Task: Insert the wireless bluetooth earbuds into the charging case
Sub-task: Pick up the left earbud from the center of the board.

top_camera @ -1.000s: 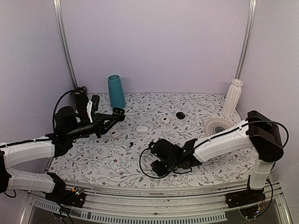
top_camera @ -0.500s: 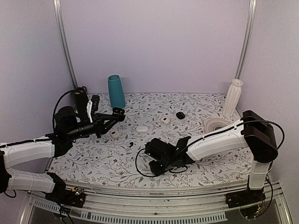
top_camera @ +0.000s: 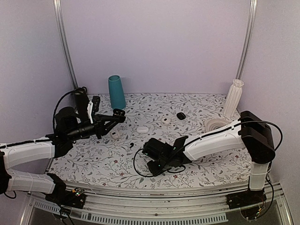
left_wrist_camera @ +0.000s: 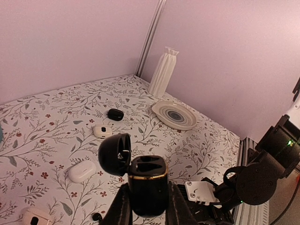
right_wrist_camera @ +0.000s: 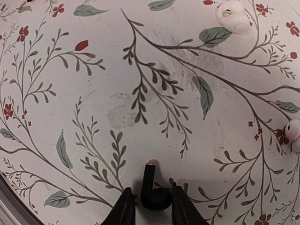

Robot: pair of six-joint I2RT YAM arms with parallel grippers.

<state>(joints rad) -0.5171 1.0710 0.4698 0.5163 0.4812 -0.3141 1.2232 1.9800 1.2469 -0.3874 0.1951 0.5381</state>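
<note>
My left gripper (top_camera: 117,114) is shut on the black charging case (left_wrist_camera: 147,184) and holds it upright above the table, its hinged lid (left_wrist_camera: 115,154) open to the left and both slots showing. My right gripper (right_wrist_camera: 149,204) sits low over the table near the front middle, as the top view (top_camera: 153,167) shows. Its fingers close round a tiny black earbud (right_wrist_camera: 153,192), whose stem points away from the gripper. A second black earbud (top_camera: 132,145) lies on the table between the arms, and also shows in the left wrist view (left_wrist_camera: 96,216).
Three white cases (top_camera: 142,129) (top_camera: 166,120) (top_camera: 115,135) and a black oval lump (top_camera: 181,116) lie mid-table. A teal cup (top_camera: 116,92) stands at the back left, a white vase (top_camera: 234,97) and ribbed plate (top_camera: 216,124) at the right. White earbuds (right_wrist_camera: 233,14) (right_wrist_camera: 293,131) lie near my right gripper.
My right arm has slid leftward along the front of the table, low over the surface. My left arm and the open case have not moved.
</note>
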